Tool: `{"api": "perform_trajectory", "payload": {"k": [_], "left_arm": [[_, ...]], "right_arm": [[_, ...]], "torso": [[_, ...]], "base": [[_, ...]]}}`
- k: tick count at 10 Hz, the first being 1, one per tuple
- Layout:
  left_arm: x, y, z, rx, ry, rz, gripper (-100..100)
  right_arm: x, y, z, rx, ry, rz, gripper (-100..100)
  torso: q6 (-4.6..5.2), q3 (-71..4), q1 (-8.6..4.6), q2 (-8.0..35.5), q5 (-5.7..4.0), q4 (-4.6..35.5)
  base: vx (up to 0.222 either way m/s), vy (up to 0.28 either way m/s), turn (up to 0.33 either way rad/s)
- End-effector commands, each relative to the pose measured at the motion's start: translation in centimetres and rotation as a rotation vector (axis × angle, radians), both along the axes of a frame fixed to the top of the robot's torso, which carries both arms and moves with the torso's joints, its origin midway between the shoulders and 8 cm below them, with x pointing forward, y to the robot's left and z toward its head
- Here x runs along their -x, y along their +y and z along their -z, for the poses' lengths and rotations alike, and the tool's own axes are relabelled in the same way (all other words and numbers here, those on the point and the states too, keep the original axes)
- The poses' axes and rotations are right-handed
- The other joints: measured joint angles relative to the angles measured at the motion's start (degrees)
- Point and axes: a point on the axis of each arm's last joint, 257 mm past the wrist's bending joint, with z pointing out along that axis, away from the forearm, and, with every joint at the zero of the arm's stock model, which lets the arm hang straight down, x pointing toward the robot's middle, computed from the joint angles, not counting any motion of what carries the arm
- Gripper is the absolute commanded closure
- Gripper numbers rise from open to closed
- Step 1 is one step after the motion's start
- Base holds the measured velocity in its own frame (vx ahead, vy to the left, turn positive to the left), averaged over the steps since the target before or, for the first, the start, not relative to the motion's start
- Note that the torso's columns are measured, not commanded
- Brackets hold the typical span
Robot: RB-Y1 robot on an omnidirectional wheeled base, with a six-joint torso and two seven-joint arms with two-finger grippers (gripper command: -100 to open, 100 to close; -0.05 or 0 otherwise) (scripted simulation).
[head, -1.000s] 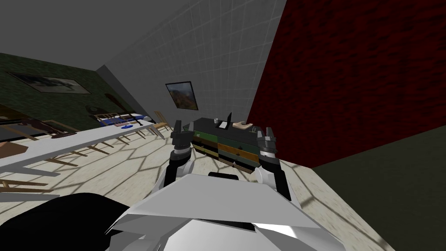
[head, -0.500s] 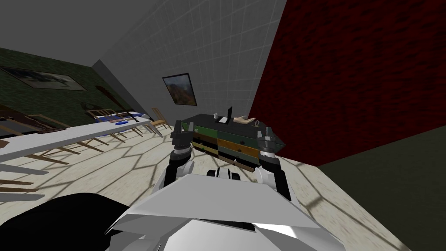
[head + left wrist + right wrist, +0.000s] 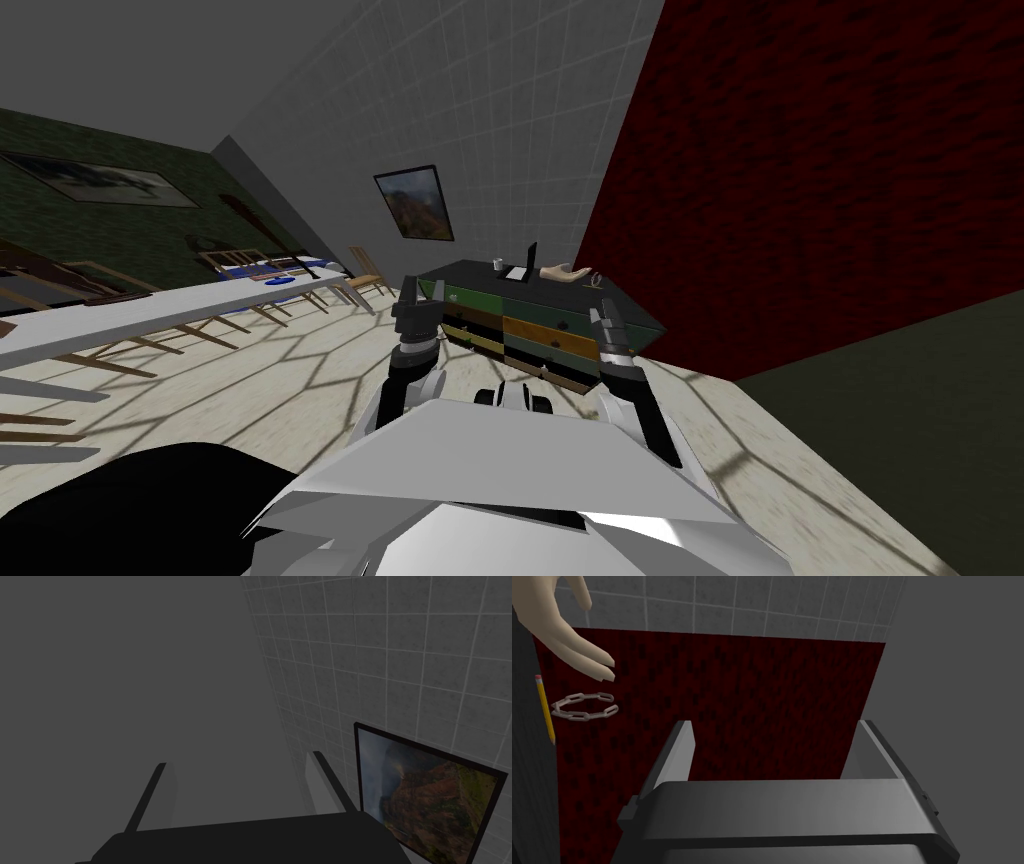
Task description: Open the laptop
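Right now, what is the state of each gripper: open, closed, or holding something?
Left gripper: open, holding nothing.
Right gripper: open, holding nothing.

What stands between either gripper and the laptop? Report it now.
Nothing visible does. The laptop sits on top of the dresser, between a white mug and a beige hand model. The left gripper and right gripper, both open, hang short of the dresser over bare floor.
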Motion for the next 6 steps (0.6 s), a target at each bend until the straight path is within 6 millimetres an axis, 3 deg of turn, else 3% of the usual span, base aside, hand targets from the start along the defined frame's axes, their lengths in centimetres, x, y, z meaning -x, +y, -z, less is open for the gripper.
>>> {"api": "perform_trajectory", "payload": {"k": [1, 4, 5, 6], "left_arm": [[0.0, 0.0, 0.0, 0.0, 0.0, 0.0, 0], [0.0, 0.0, 0.0, 0.0, 0.0, 0.0, 0], [0.0, 0.0, 0.0, 0.0, 0.0, 0.0, 0], [0.0, 0.0, 0.0, 0.0, 0.0, 0.0, 0]], "right_arm": [[-0.7, -1.8, 3.2, 0.141, 0.122, 0.056, -100], [-0.7, -5.1, 7.5, 0.335, 0.278, 0.139, -100], [-0.7, -5.2, 7.7, 0.335, 0.284, 0.141, -100], [-0.6, -6.6, 9.2, 0.405, 0.34, 0.174, -100]], "torso": [[0.01, 0.0, -0.02, 0.0, -0.01, 0.0], [0.01, 0.1, -0.11, 0.1, -0.03, 0.0], [0.0, 0.1, -0.1, 0.1, -0.03, 0.0], [0.0, 0.0, -0.2, 0.0, -0.05, 0.0]], "base": [[-0.002, 0.142, -0.011], [-0.037, 0.135, -0.016], [-0.018, 0.093, -0.009], [0.012, 0.085, -0.006]]}}
